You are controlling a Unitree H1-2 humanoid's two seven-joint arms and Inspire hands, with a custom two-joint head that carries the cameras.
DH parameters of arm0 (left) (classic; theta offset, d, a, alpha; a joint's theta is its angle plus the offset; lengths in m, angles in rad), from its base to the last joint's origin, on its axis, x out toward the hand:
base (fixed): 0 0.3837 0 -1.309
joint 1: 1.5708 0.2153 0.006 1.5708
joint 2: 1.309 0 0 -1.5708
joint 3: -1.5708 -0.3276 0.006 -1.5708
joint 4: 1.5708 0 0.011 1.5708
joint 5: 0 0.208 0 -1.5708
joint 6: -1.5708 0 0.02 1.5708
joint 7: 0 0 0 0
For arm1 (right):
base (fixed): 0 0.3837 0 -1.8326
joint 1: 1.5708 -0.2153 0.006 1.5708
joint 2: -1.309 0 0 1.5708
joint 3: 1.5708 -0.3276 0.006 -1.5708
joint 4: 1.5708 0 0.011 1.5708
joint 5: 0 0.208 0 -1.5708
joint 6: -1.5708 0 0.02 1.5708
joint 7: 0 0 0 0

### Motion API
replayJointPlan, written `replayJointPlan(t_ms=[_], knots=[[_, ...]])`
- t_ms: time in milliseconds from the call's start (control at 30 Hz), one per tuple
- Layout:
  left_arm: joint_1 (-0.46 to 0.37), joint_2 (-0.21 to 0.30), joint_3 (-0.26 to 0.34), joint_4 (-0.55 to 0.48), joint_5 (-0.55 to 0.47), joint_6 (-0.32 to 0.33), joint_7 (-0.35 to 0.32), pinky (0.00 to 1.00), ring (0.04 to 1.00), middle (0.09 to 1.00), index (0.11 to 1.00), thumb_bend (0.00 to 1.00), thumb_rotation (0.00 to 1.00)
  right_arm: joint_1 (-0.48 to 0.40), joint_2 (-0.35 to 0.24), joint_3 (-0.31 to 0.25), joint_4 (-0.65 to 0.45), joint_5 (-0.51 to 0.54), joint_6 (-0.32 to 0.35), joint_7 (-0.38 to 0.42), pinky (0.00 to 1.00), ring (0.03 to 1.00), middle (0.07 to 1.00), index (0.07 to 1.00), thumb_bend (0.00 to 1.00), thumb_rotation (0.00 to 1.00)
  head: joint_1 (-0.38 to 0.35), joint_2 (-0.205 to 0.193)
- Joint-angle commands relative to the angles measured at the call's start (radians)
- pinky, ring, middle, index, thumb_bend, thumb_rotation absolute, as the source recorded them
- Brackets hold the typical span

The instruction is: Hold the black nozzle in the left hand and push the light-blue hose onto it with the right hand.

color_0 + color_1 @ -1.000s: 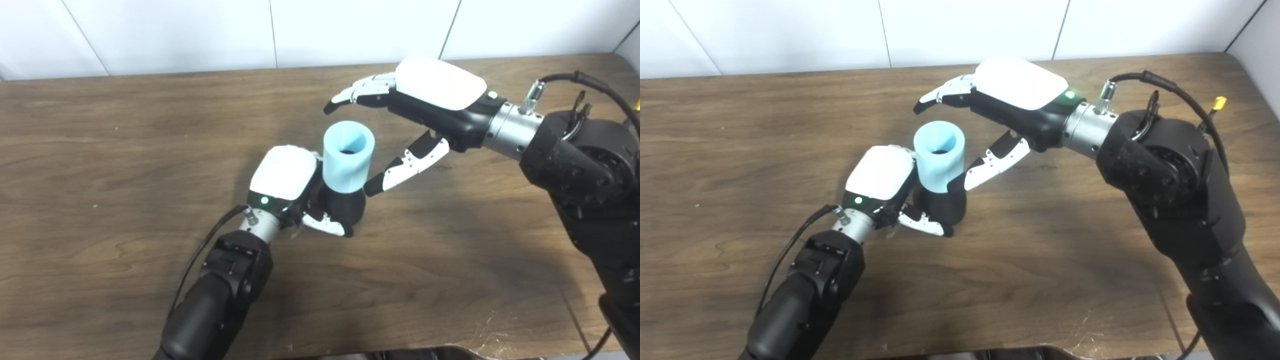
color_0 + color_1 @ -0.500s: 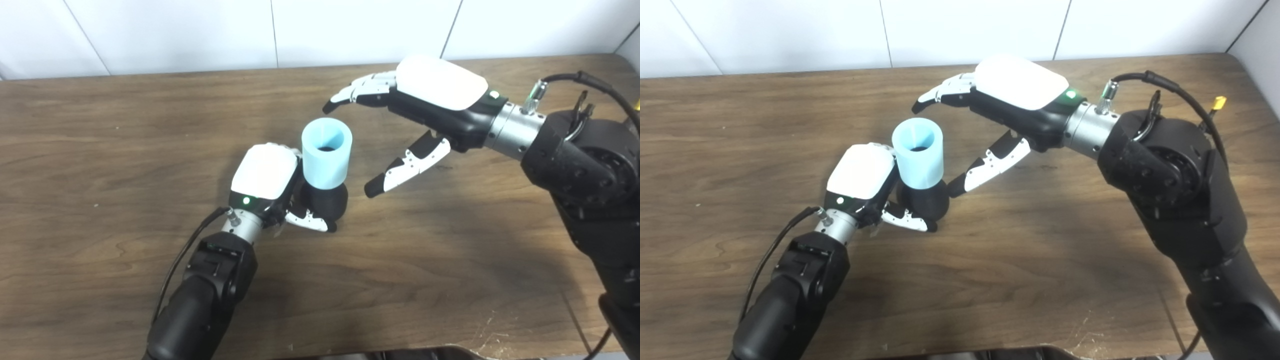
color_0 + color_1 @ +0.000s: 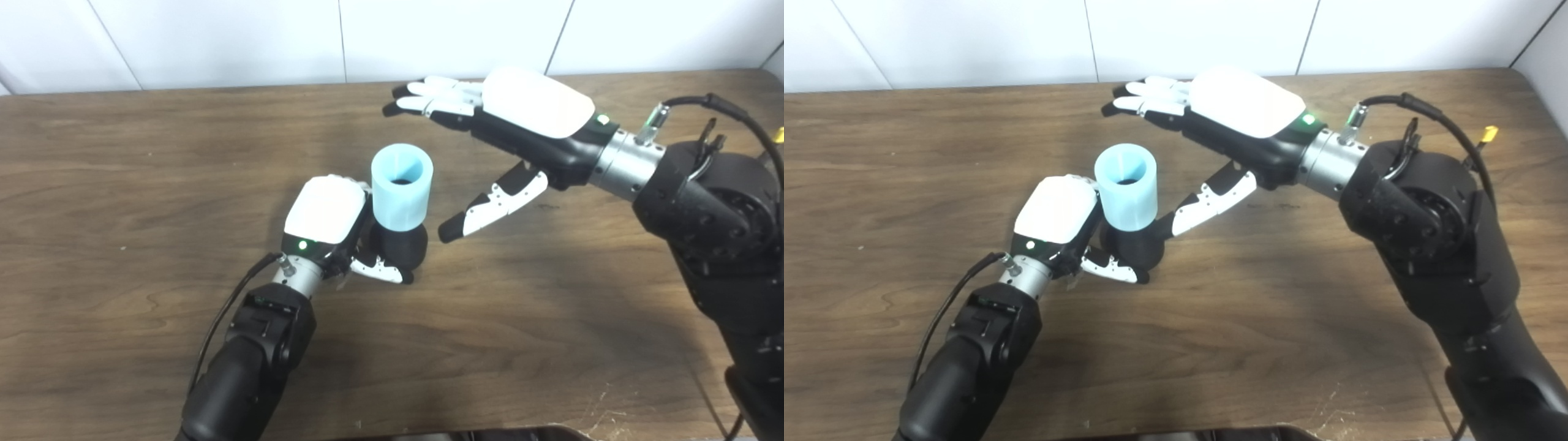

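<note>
The black nozzle [image 3: 401,247] stands upright near the middle of the wooden table [image 3: 122,171], with the light-blue hose [image 3: 401,185] seated on its top, open end up. My left hand [image 3: 331,223] is shut on the black nozzle from the left, thumb wrapped across its front base. To the right and above hovers my right hand [image 3: 490,141], open, fingers stretched out flat beyond the hose and thumb pointing down toward the nozzle. It touches neither part.
A white tiled wall [image 3: 245,37] runs along the table's far edge. The right arm's bulky black forearm [image 3: 710,208] and its cable fill the right side. Bare wood lies to the left and in front.
My left hand carried the nozzle and hose left, away from the right hand, then stopped. The right hand's fingers have straightened out flat. The camera shifted slightly.
</note>
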Motion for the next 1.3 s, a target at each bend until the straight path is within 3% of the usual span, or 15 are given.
replayJointPlan(t_ms=[0, 300, 600, 1033, 1267], knots=[[-0.005, -0.003, 0.003, -0.012, 0.010, 0.001, 0.002, 0.79, 0.744, 0.672, 0.483, 0.52, 0.05, -0.031, 0.014, 0.000, -0.015, -0.013, -0.022, -0.033, 0.95, 0.999, 0.999, 0.970, 0.67, 0.79, 0.001, 0.001], [-0.011, -0.013, -0.005, -0.004, 0.033, 0.006, -0.001, 0.78, 0.737, 0.667, 0.482, 0.52, 0.05, -0.002, 0.029, 0.026, -0.017, -0.020, -0.033, -0.018, 1.00, 1.000, 1.000, 0.964, 0.67, 0.79, 0.011, -0.001], [-0.014, -0.021, -0.005, -0.001, 0.043, 0.010, -0.008, 0.78, 0.741, 0.665, 0.483, 0.52, 0.05, 0.062, 0.013, 0.064, -0.015, -0.056, -0.081, -0.005, 0.97, 1.000, 1.000, 0.965, 0.68, 0.81, 0.016, 0.000], [-0.014, -0.022, -0.003, -0.010, 0.039, 0.011, -0.027, 0.79, 0.752, 0.671, 0.483, 0.52, 0.05, 0.130, -0.021, 0.042, -0.026, -0.055, -0.126, -0.011, 0.99, 1.000, 0.996, 0.959, 0.69, 0.83, 0.015, 0.004], [-0.011, -0.022, 0.000, -0.013, 0.035, 0.008, -0.024, 0.79, 0.748, 0.672, 0.483, 0.52, 0.05, 0.138, -0.018, 0.050, -0.018, -0.064, -0.099, 0.008, 1.00, 0.982, 0.955, 0.915, 0.69, 0.82, 0.011, 0.006]])
